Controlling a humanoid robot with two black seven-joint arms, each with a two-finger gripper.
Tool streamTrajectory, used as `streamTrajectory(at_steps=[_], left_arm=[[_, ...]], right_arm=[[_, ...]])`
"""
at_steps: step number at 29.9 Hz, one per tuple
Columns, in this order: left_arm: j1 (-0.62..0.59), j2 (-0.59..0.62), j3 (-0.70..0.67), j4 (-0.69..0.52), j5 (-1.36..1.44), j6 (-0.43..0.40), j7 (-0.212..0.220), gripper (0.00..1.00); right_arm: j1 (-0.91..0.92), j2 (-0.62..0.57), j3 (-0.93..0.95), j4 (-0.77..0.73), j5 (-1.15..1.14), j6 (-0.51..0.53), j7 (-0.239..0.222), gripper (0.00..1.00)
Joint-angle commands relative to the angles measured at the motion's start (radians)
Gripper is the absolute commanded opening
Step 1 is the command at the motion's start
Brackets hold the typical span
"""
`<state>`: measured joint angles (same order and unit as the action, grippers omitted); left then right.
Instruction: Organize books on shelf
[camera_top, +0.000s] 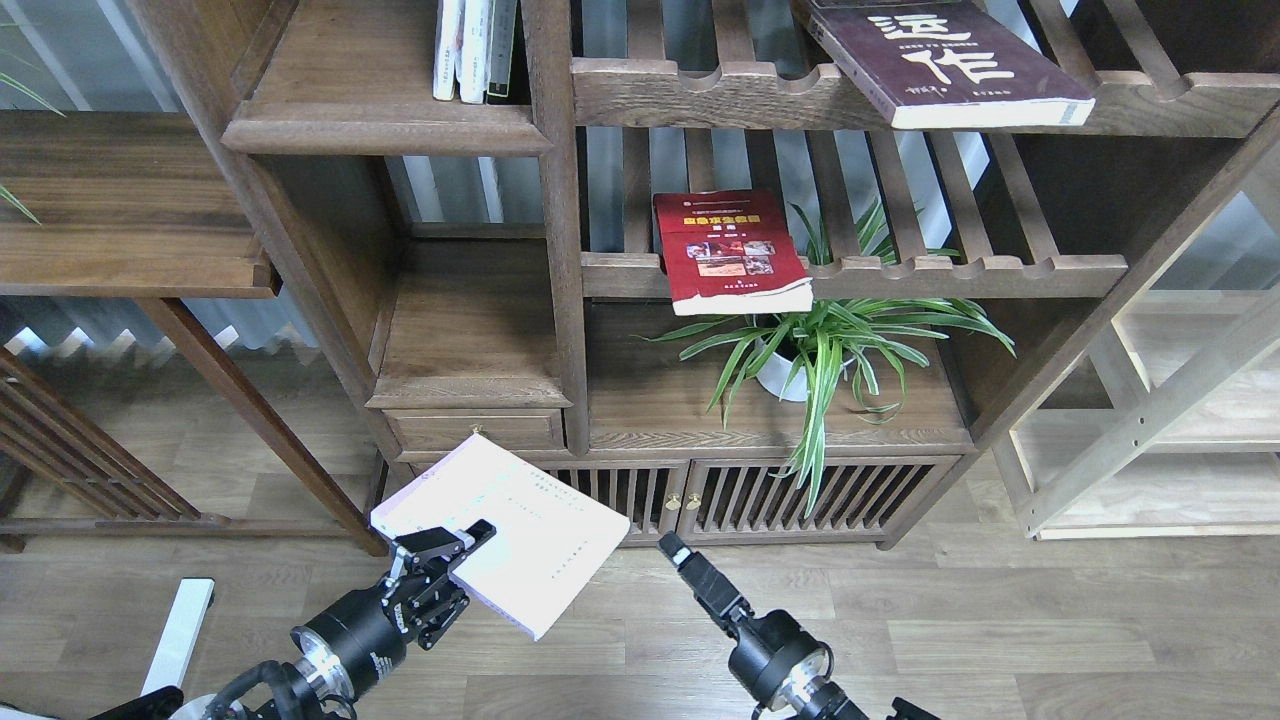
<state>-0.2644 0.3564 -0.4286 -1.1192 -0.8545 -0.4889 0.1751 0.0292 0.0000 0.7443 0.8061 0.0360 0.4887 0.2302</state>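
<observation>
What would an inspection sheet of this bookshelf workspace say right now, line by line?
Surface: plank shelf, three upright books at its right end.
Job's things: pale book in left gripper; maroon book and red book flat on slatted racks.
Clutter: potted plant.
Grippers: left shut on pale book; right gripper apart from it, state unclear.
Cables: one by left arm.
Surroundings: wood floor, pale shelving.

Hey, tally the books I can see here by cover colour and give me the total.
Pale lavender-white: 1, the pale book in the left gripper.
Dark maroon: 1, the maroon book.
Red: 1, the red book.
Upright books, spines mostly white: 3, as far as visible.
Total: 6
</observation>
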Motion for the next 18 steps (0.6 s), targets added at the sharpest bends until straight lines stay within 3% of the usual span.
streamTrajectory(at_steps=[1,18], left_arm=[[-0.009,-0.001,-0.001,-0.002,0.017,0.000,0.004,0.03],[-0.021,0.087,-0.061,0.013,0.158,0.000,-0.005,0.03]], right_arm=[[0.015,0.000,0.007,-0.007,0.001,0.000,0.000,0.99],[0.069,0.000,0.122,-0.015,0.070,0.000,-0.003,0.99]])
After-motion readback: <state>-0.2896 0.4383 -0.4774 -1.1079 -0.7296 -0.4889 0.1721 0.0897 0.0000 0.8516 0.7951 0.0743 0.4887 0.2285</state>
